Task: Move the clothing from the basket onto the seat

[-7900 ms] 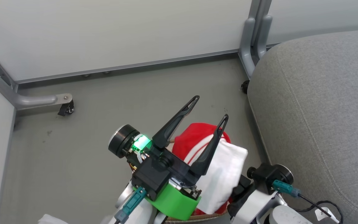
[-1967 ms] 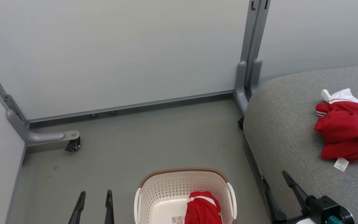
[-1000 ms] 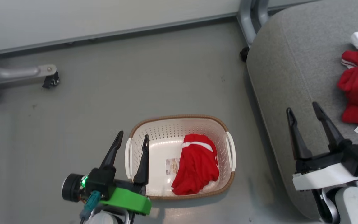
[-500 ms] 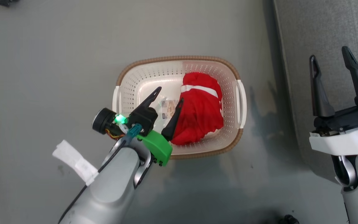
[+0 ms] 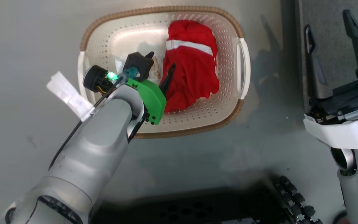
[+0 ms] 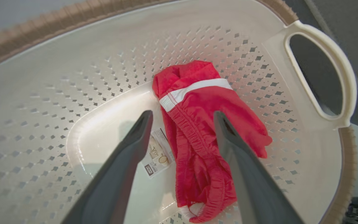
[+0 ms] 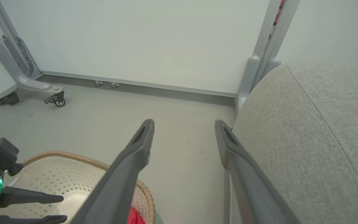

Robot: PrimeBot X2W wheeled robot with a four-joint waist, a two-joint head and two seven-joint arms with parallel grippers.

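Note:
The cream basket (image 5: 154,10) with a brown rim stands on the grey floor. One red garment with a white stripe (image 5: 191,65) lies crumpled in its right half. My left gripper (image 5: 161,60) is down inside the basket, open, its fingers astride the garment's left edge (image 6: 197,124) and holding nothing. The wrist view has the left gripper (image 6: 182,113) just above the cloth. My right gripper (image 5: 327,20) hangs open and empty over the edge of the grey seat (image 5: 334,62), right of the basket.
A paper label (image 6: 157,152) lies on the basket's bottom beside the garment. White partition walls with a wheeled foot (image 7: 54,99) and a grey post (image 7: 253,71) close the far side. My dark base (image 5: 197,205) sits near the basket's front.
The head camera has tilted down and the whole picture has shifted. My left gripper has gone from above the basket down into it, up to the red garment. It stays open, and my right gripper has opened.

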